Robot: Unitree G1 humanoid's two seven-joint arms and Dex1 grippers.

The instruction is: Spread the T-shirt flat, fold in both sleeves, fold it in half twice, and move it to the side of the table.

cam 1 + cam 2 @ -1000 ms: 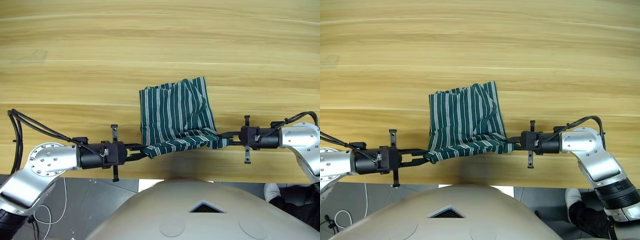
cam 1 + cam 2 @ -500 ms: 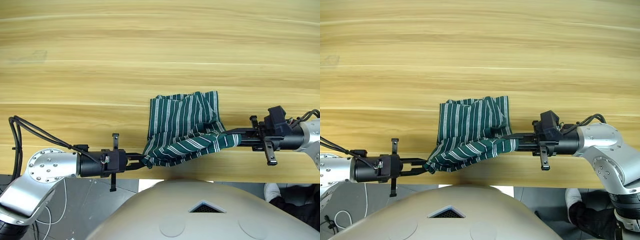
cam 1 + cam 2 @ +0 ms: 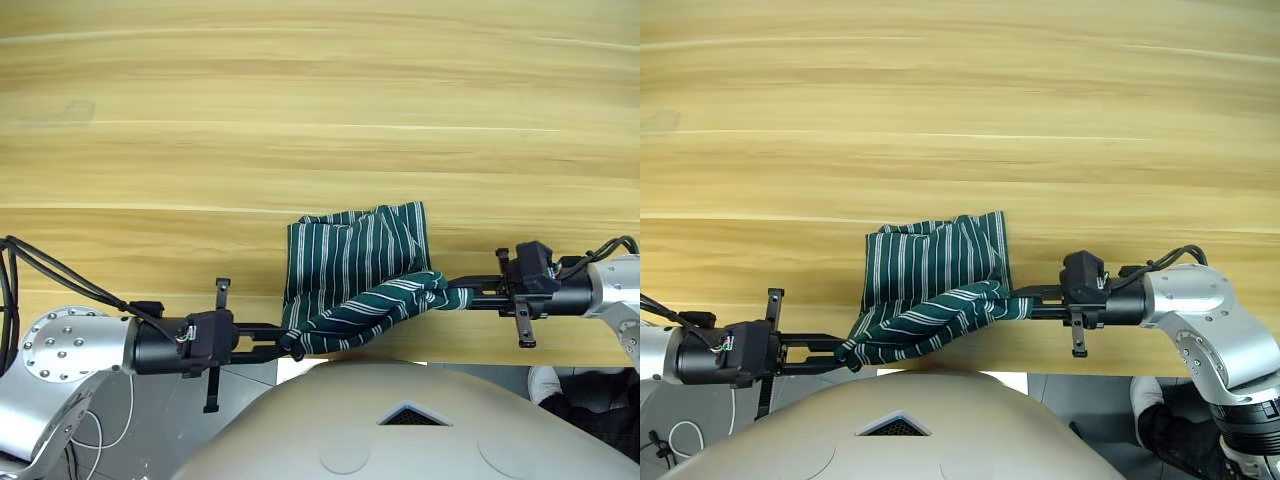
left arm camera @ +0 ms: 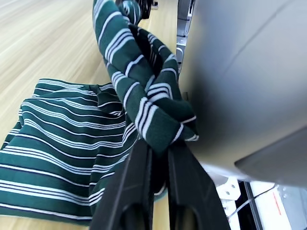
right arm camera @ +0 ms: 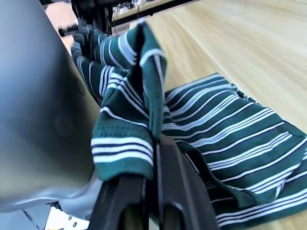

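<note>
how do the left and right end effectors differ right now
The left end effector sits at the near edge of the table; the right end effector is farther in. The left grips the T-shirt at its left end, the right at its right end. Both are shut on it, pointing toward each other.

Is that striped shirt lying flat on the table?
No: the T-shirt is rumpled, its near edge stretched between the left gripper and right gripper.

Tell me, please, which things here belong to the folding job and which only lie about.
For the job: T-shirt; left gripper, shut on the T-shirt; right gripper, also shut on it; table.
Lying about: white cable on the floor beside the table's near edge.
</note>
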